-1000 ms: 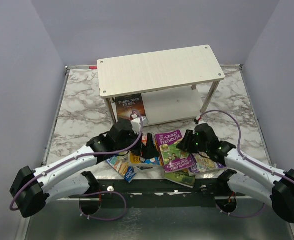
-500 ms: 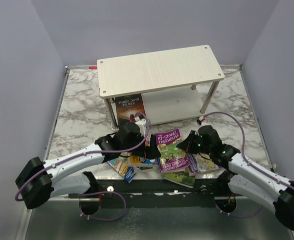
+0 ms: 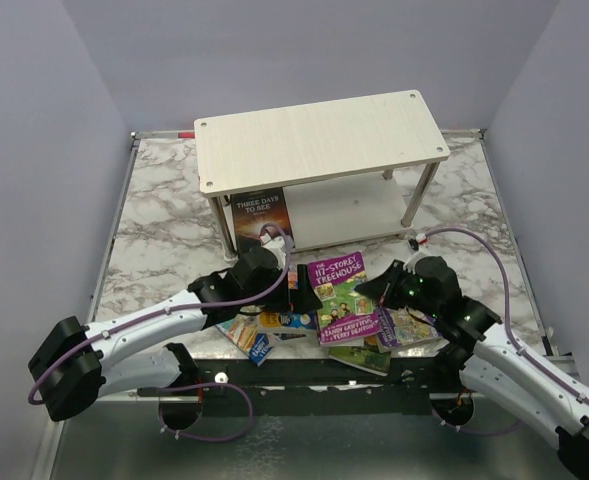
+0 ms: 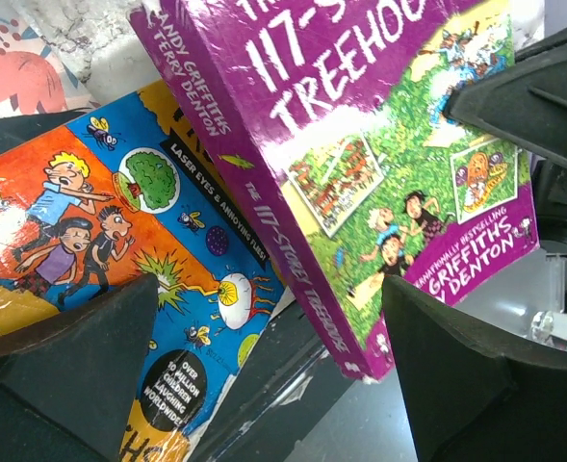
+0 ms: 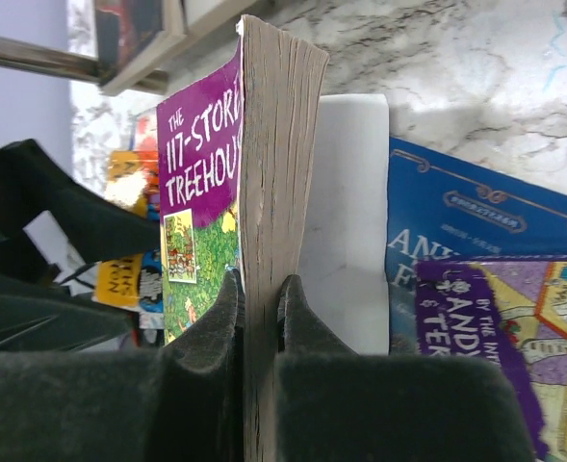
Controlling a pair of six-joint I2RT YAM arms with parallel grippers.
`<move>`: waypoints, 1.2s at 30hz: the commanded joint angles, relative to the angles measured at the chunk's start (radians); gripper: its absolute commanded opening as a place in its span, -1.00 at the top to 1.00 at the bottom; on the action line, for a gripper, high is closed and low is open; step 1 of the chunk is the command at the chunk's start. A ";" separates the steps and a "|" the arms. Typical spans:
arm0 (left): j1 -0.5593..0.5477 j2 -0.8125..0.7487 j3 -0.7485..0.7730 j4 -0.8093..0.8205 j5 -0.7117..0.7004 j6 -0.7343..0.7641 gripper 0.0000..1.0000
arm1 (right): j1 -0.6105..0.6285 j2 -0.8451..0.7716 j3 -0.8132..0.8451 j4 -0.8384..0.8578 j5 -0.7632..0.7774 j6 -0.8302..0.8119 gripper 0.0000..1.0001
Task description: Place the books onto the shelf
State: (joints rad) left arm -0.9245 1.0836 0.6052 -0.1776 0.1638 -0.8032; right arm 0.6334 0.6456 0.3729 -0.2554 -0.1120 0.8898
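The right claw is clamped shut on the purple book by its page edge, holding it tilted near the counter's 6 o'clock edge. The shelf lies at 12 o'clock from it. The left claw gapes wide and empty at the book's 9 o'clock.

purple book, marbled table, pale shelf

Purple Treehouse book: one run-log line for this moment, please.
right gripper: shut on purple Treehouse book | left gripper: open, alongside | book: tilted up, not yet on shelf
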 commanded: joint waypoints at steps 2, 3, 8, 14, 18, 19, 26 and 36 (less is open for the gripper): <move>-0.005 -0.033 -0.029 0.057 -0.009 -0.059 -0.98 | 0.003 -0.060 0.029 0.071 -0.081 0.109 0.99; -0.004 -0.039 -0.030 0.073 -0.005 -0.067 -0.98 | 0.002 -0.066 0.037 0.075 -0.086 0.115 0.99; -0.004 -0.081 -0.063 0.188 0.044 -0.145 -0.98 | 0.003 -0.085 0.045 0.118 -0.119 0.145 0.99; -0.004 -0.119 -0.122 0.335 0.094 -0.258 -0.98 | 0.003 -0.105 0.016 0.243 -0.168 0.190 0.99; -0.004 -0.126 -0.131 0.367 0.109 -0.295 -0.96 | 0.003 -0.098 0.022 0.313 -0.179 0.197 0.99; -0.004 -0.133 -0.136 0.377 0.109 -0.306 -0.93 | 0.003 -0.097 0.024 0.321 -0.180 0.194 0.99; -0.004 -0.164 -0.126 0.415 0.113 -0.353 -0.46 | 0.003 -0.113 0.030 0.343 -0.162 0.175 0.99; -0.004 -0.162 -0.121 0.481 0.138 -0.391 0.20 | 0.003 -0.118 0.011 0.401 -0.180 0.178 0.99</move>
State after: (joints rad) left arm -0.9249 0.9276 0.4763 0.2340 0.2657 -1.1702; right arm 0.6334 0.5514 0.3729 0.0174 -0.2565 1.0470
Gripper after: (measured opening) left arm 0.466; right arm 0.068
